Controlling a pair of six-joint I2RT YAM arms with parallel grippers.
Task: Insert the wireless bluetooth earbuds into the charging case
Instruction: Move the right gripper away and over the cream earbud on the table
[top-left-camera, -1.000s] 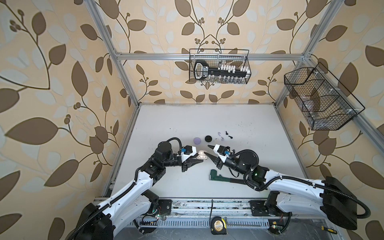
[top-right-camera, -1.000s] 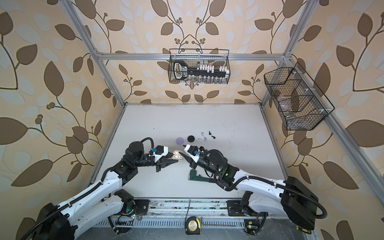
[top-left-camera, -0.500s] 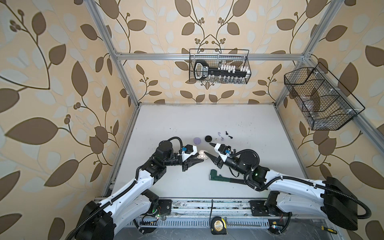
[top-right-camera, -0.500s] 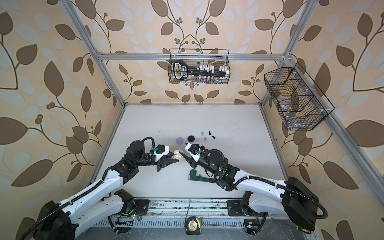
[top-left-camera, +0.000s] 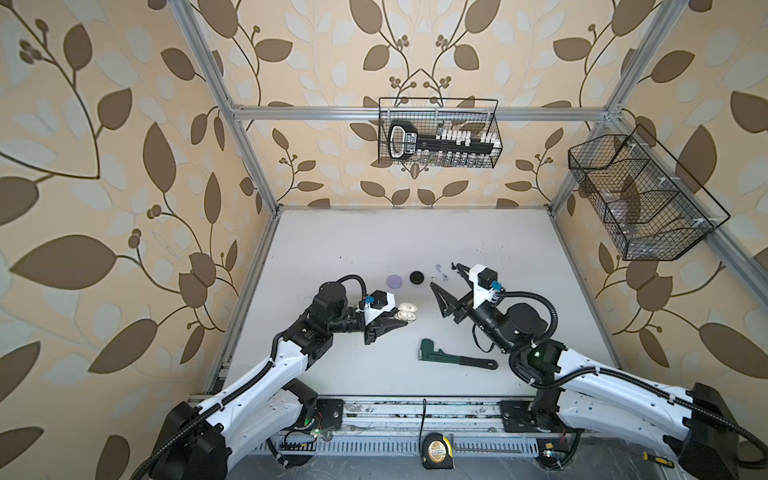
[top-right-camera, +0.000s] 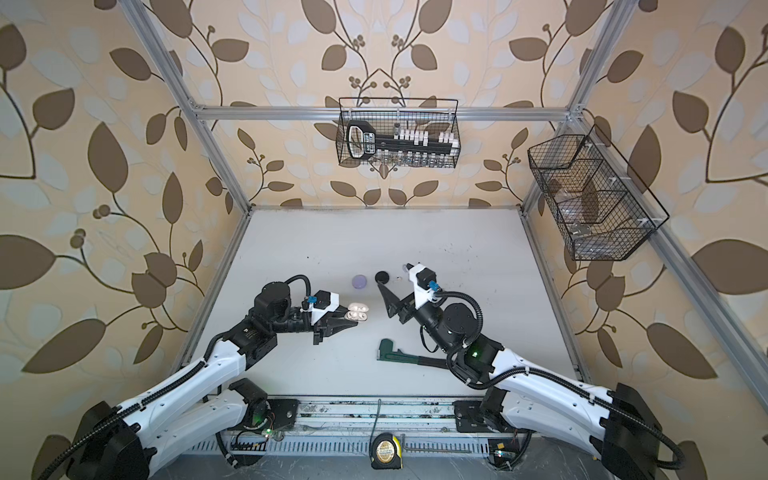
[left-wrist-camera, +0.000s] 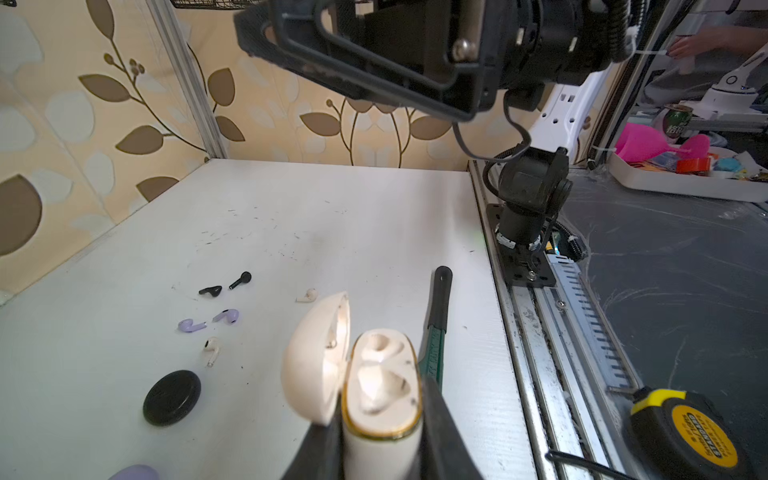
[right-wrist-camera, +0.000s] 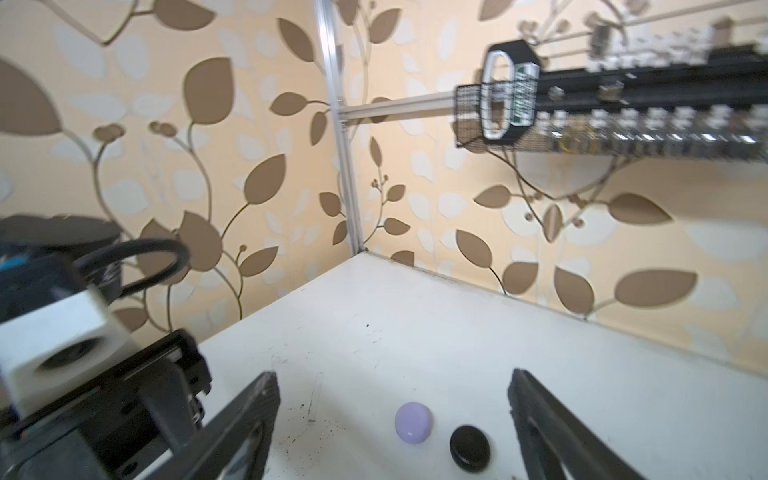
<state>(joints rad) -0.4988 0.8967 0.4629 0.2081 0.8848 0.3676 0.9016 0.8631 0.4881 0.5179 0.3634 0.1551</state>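
My left gripper (top-left-camera: 400, 319) (left-wrist-camera: 380, 419) is shut on the white charging case (top-left-camera: 407, 311) (top-right-camera: 358, 311) (left-wrist-camera: 384, 386). The case's lid (left-wrist-camera: 316, 357) is swung open and both sockets face up. On the table beyond it lie two black earbuds (left-wrist-camera: 210, 291), two lavender earbuds (left-wrist-camera: 192, 325) and two white earbuds (left-wrist-camera: 212, 348) (left-wrist-camera: 307, 295). My right gripper (top-left-camera: 444, 276) (top-right-camera: 394, 275) (right-wrist-camera: 392, 376) is open wide and holds nothing. It hovers near the lavender earbuds (top-left-camera: 439, 268), to the right of the white case.
A closed lavender case (top-left-camera: 394, 281) (right-wrist-camera: 413, 422) and a closed black case (top-left-camera: 417, 277) (left-wrist-camera: 171, 397) sit behind the white one. A green pipe wrench (top-left-camera: 453, 356) (left-wrist-camera: 434, 332) lies in front. A tape measure (top-left-camera: 436, 451) rests on the front rail. Wire baskets (top-left-camera: 438, 133) (top-left-camera: 640, 199) hang on the walls.
My right gripper has drawn back from the white case to the right and its jaws have spread wide. The left gripper and the case have stayed put.
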